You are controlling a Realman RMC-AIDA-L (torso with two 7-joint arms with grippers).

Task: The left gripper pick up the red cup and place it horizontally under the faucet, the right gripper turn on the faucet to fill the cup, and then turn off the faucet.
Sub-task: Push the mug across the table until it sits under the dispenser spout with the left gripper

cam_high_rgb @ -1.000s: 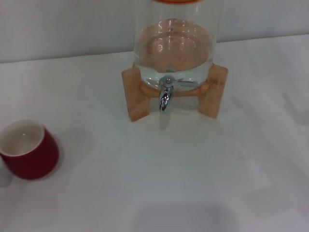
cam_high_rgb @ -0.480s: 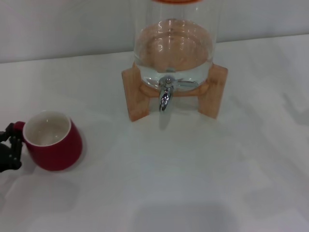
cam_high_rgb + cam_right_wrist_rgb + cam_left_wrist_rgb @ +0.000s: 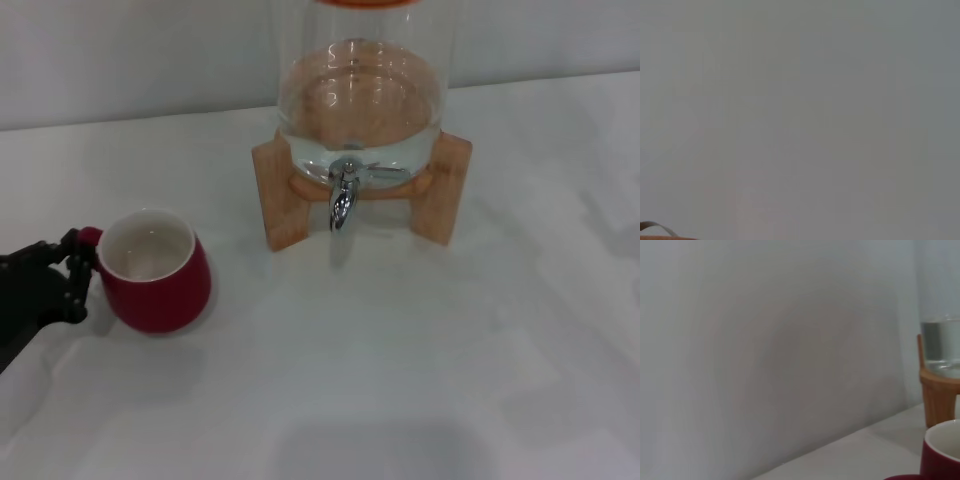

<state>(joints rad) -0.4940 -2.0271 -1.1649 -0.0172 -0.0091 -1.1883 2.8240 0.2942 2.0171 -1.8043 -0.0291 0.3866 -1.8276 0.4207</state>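
The red cup (image 3: 155,272) is upright with its white inside showing, at the left of the white table, left of and nearer than the faucet (image 3: 343,195). My left gripper (image 3: 78,265) comes in from the left edge and is shut on the cup's small handle. The cup's rim also shows in the left wrist view (image 3: 941,449). The chrome faucet hangs from the clear glass dispenser (image 3: 360,95) on its wooden stand (image 3: 285,205); its thin lever points right. No water runs from it. My right gripper is out of view.
The white table (image 3: 400,350) stretches to the front and right of the dispenser. A pale wall (image 3: 120,50) runs behind it. The dispenser holds water and has an orange lid at the top edge.
The red cup has moved right and a little farther from me, toward the dispenser. My left gripper has come into view from the left edge, holding the cup's handle.
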